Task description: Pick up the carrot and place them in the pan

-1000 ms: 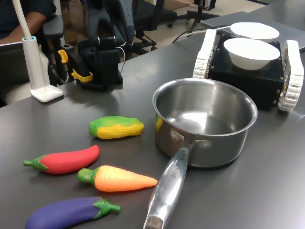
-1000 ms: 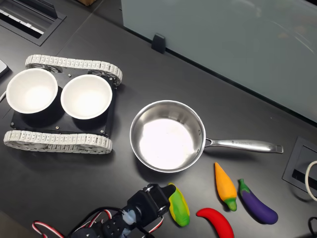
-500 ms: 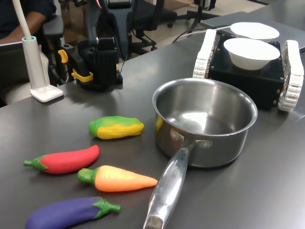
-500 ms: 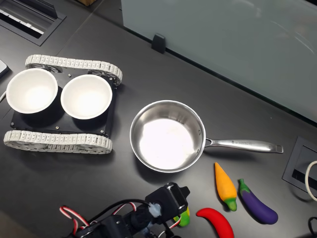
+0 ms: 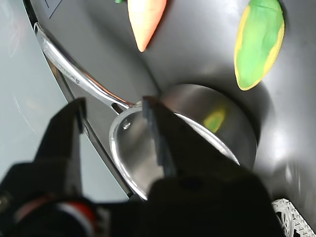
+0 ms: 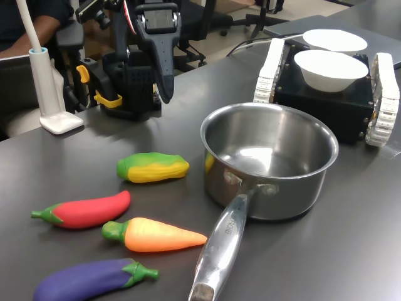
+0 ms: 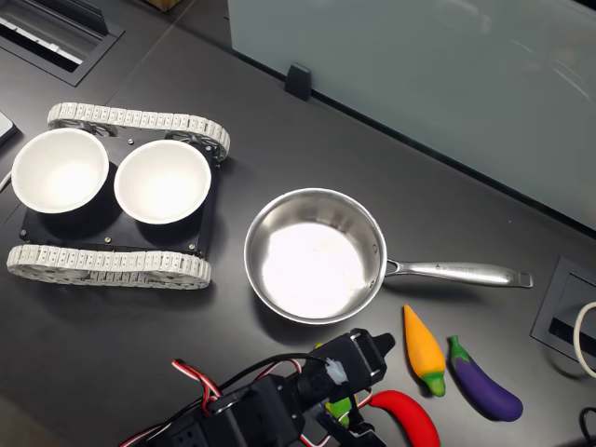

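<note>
The hand [image 6: 164, 88] has moved sideways and slightly down, matte black jaws parted and empty, above the smooth tapered carrot [image 6: 156, 235] and shiny round pan [image 6: 269, 163].

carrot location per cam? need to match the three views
Wrist view: carrot at the frame edge, stem cut off, tip toward the pan handle.
First exterior view: carrot low, between chili and eggplant.
Second exterior view: carrot lower right, beside the eggplant.
Shared landmark: pan.
</note>
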Controlling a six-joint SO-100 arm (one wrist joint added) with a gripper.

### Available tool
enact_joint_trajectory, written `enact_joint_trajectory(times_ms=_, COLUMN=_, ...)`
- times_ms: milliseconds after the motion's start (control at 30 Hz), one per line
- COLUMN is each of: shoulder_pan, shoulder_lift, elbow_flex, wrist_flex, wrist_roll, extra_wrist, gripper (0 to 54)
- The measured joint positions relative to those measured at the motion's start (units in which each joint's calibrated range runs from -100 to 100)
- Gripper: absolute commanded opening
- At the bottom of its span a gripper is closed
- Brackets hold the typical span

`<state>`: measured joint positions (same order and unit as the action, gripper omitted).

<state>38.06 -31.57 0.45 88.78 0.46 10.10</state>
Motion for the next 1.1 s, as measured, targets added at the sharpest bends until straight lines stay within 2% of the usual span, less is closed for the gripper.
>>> enact_joint_trajectory(times_ms=333, shoulder_pan=2.2, shoulder_lift=4.21, elbow_flex=-0.36, wrist_flex=-3.23, wrist_roll=0.0, extra_wrist=-0.09, gripper=30.3)
enact_joint_trajectory(times_ms=900, shoulder_pan=7.15, shoulder_lift=13.3, elbow_flex=-0.36, wrist_flex=-7.31, wrist_roll=-1.27, extra_wrist=-0.28, gripper=32.7)
enact_joint_trajectory(times_ms=1100, shoulder_pan=9.24, shoulder_lift=16.92, elbow_flex=-0.36, wrist_flex=-8.58, wrist_roll=-1.56, extra_wrist=-2.57, gripper=32.5)
